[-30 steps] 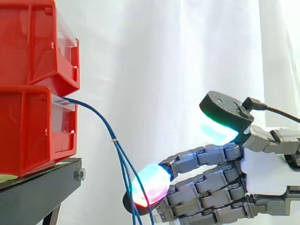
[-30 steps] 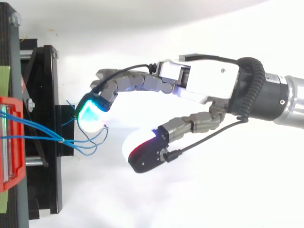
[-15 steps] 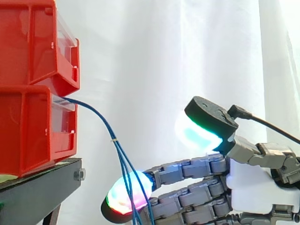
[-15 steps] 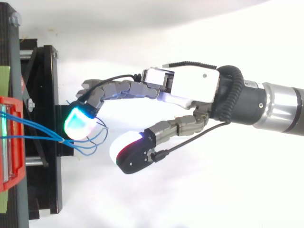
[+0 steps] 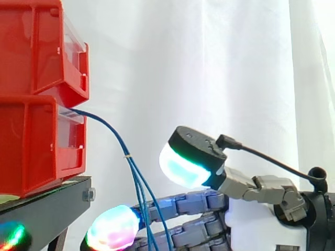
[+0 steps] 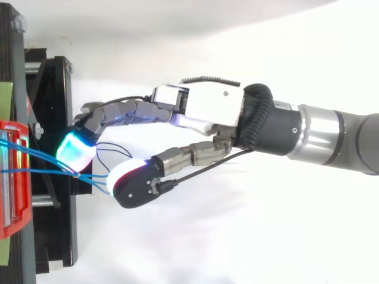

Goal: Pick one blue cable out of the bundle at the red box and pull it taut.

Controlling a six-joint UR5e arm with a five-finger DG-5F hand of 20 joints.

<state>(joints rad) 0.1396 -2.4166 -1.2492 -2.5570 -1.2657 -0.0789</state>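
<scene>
**Open robot hand reaching among blue cables hanging from a red bin**

Two red bins sit one on top of the other at the left of the side view, on a black stand (image 5: 44, 209), with a white curtain (image 5: 209, 63) behind. A bundle of thin blue cables (image 5: 118, 140) comes out of the front of the lower red bin (image 5: 36, 146), just under the upper red bin (image 5: 36, 47). The bundle arcs down and to the right in slack curves. A small pale tie (image 5: 126, 155) binds the strands partway down, and below it they fan apart and drop past the bottom edge of the view.

The hand (image 6: 207, 109) reaches in from the right, its fingers stretched nearly straight toward the bins. It is open and grips nothing. The thumb pad (image 5: 184, 164), glowing white and cyan, is held well above the fingers. In the side view, one fingertip (image 5: 112, 228) glows pink and green low down, just left of the hanging strands.

From above, the cables run from the red bin to a meeting point over the stand, then spread into loose loops. These loops lie between the green-glowing fingertip and the thumb. The loose ends reach the edge of the thumb pad, but it is hard to tell whether they touch it.
</scene>
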